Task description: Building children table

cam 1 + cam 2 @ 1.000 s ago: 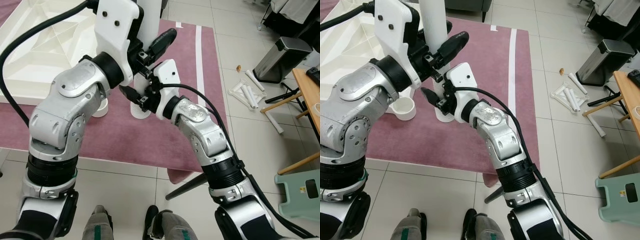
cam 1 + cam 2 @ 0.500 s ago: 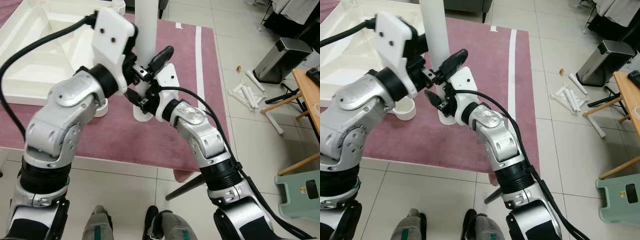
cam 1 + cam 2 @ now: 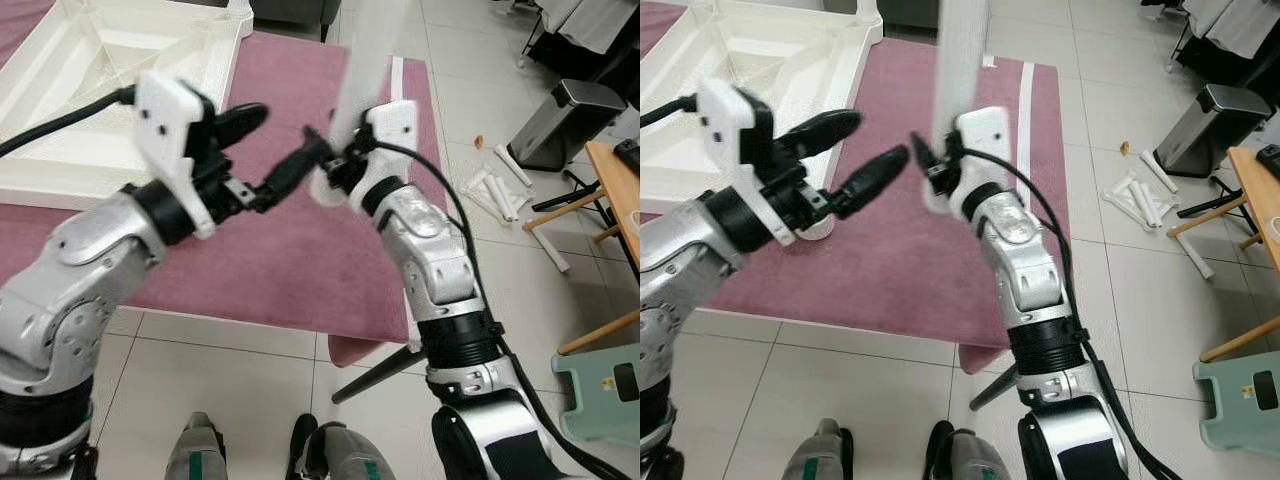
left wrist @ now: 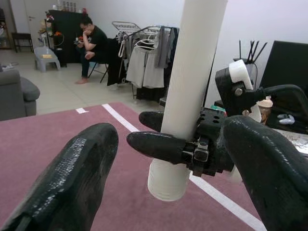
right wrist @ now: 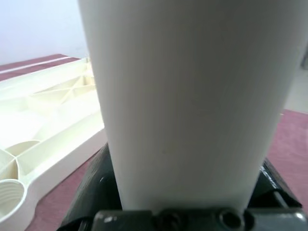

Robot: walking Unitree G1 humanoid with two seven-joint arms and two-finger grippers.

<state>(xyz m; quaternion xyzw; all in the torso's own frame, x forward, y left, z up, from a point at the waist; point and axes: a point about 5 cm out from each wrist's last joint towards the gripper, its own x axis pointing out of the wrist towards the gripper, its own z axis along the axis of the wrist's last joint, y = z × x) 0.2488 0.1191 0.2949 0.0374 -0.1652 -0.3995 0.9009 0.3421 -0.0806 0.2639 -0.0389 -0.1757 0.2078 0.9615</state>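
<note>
From the left eye view I see the change plainly: half a second ago both grippers were bunched round the long white plastic table leg (image 3: 352, 95) as it stood on the dusky-pink rug (image 3: 250, 250); now the left gripper (image 3: 262, 150) has let go but still hovers close beside the leg, jaws spread wide and empty, while the right gripper (image 3: 335, 165) alone carries the leg, lifted off the rug and blurred with motion; the white ribbed moulded-plastic tabletop (image 3: 90, 90) lies upside down on the rug, beyond the left arm.

In the right eye view the same holds; the leg (image 3: 958, 70) rises out of the top of the frame, the right gripper (image 3: 930, 170) is clamped on it near its lower end, and the left gripper (image 3: 855, 150) sits just apart from it; spare white tubes (image 3: 1135, 190) lie on the tiled floor well off to the right.

The left wrist view looks between its own parted black fingers (image 4: 72, 178) at the leg (image 4: 190, 91), whose flared threaded foot hangs clear above the rug, the right jaws pinched round it.

The right wrist view has the leg (image 5: 187, 96) close up, with a round socket (image 5: 9, 192) in the tabletop corner beyond it.

I judge the handover done; next the leg must go to a socket.
</note>
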